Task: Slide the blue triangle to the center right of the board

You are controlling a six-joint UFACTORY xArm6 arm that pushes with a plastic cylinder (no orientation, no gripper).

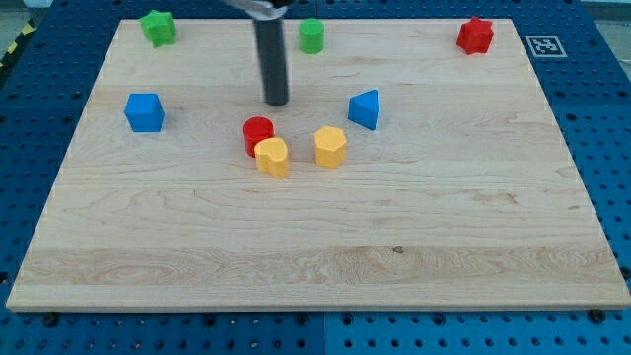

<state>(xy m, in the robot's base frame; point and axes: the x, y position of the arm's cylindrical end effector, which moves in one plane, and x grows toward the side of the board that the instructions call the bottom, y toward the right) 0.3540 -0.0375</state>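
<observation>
The blue triangle [365,108] lies on the wooden board [315,247], a little right of the middle and above centre. My tip [277,102] rests on the board to the triangle's left, about a block's width and a half away and at the same height in the view. It is just above the red cylinder [258,132] and touches no block.
A yellow block [273,156] touches the red cylinder; another yellow block [330,146] sits below the triangle's left. A blue cube [144,111] is at left. A green block [157,27], a green cylinder [312,35] and a red block [475,35] line the top edge.
</observation>
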